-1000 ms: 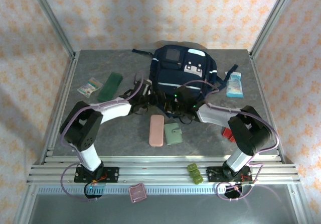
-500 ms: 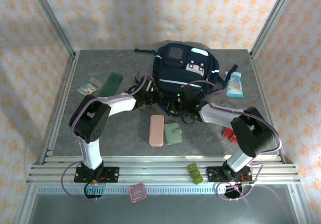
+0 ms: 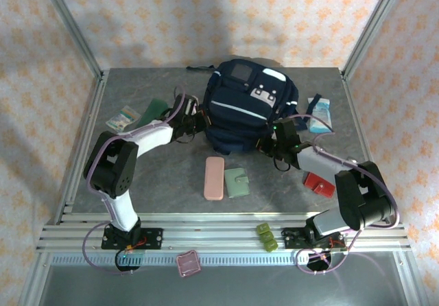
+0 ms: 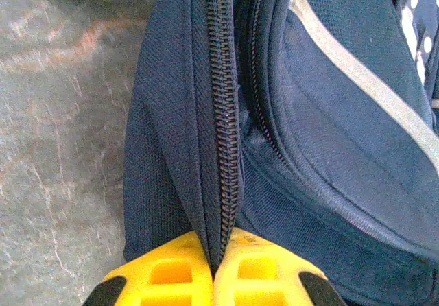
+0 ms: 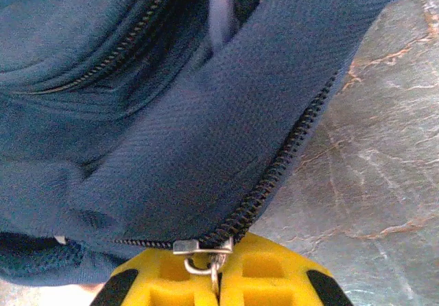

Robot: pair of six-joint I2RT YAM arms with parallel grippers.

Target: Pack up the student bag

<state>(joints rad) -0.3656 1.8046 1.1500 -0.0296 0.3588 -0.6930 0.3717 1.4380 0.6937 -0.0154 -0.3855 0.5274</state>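
The student bag [image 3: 247, 107], navy with white stripe trim, lies at the back middle of the table. My left gripper [image 3: 199, 123] is at the bag's left side. In the left wrist view its yellow fingers [image 4: 171, 275] are shut on a fold of navy fabric and the zipper track [image 4: 225, 148]. My right gripper [image 3: 269, 143] is at the bag's near right corner. In the right wrist view it [image 5: 218, 273] is shut on the metal zipper pull [image 5: 214, 265] under the slider [image 5: 199, 245].
A pink case [image 3: 214, 178] and a green wallet [image 3: 237, 182] lie in front of the bag. A red item [image 3: 319, 183] is by the right arm. A green flat piece [image 3: 156, 108] and a packet [image 3: 122, 118] lie at the left, and a blue-white packet [image 3: 320, 112] at the right.
Both grippers have moved apart along the bag's near edge, left one leftward, right one rightward with the zipper pull. The left gripper has shut on the bag's fabric.
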